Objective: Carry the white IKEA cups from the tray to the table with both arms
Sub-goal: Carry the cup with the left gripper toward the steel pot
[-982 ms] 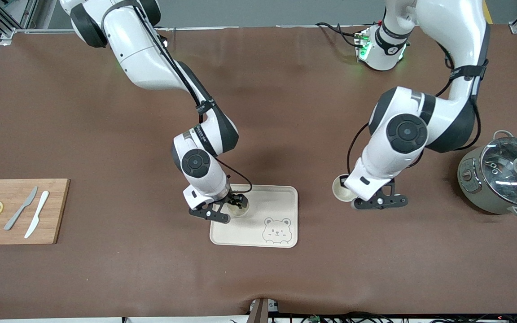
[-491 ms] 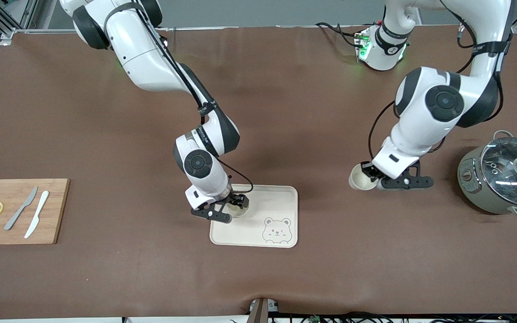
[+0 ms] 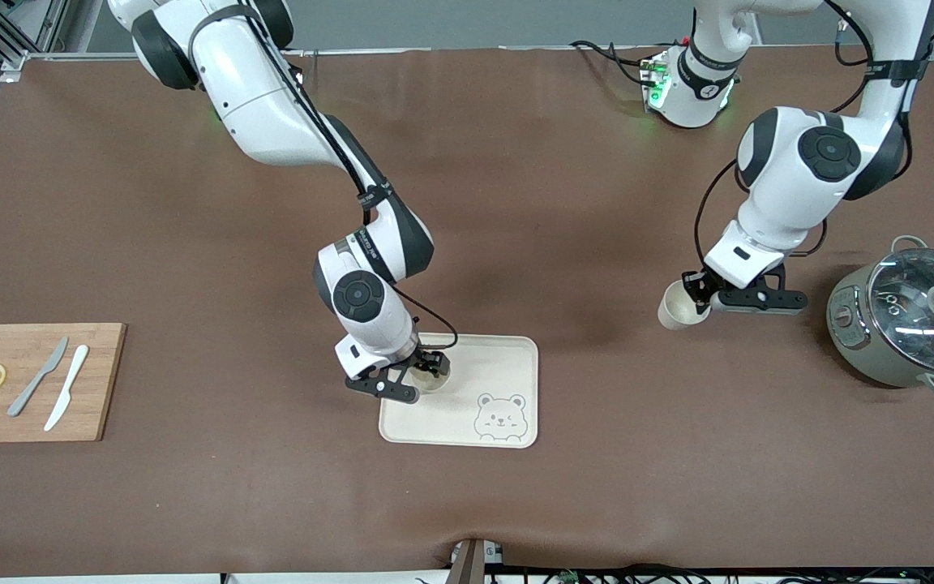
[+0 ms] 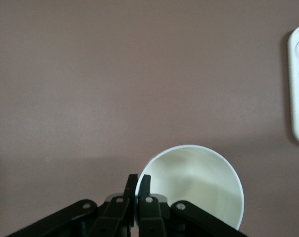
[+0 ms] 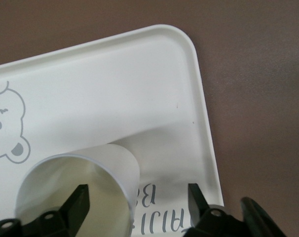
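Observation:
One white cup (image 3: 433, 381) stands on the bear-printed tray (image 3: 499, 365), near the corner toward the right arm's end. My right gripper (image 3: 431, 370) is open around that cup's wall. In the right wrist view one finger (image 5: 80, 197) is inside the cup (image 5: 65, 187) and the other is outside, over the tray (image 5: 115, 89). My left gripper (image 3: 696, 296) is shut on the rim of the second white cup (image 3: 678, 310). It holds the cup tilted above the bare table between the tray and the pot. The left wrist view shows that gripper (image 4: 138, 180) pinching the rim of its cup (image 4: 199, 182).
A grey pot with a glass lid (image 3: 909, 316) stands at the left arm's end, close to the left gripper. A wooden cutting board (image 3: 102, 381) with two lemon slices and two knives lies at the right arm's end. The tray's edge shows in the left wrist view (image 4: 298, 84).
My left arm has carried its cup away from the tray, toward the pot and the left arm's base. The right gripper has stayed at the cup on the tray.

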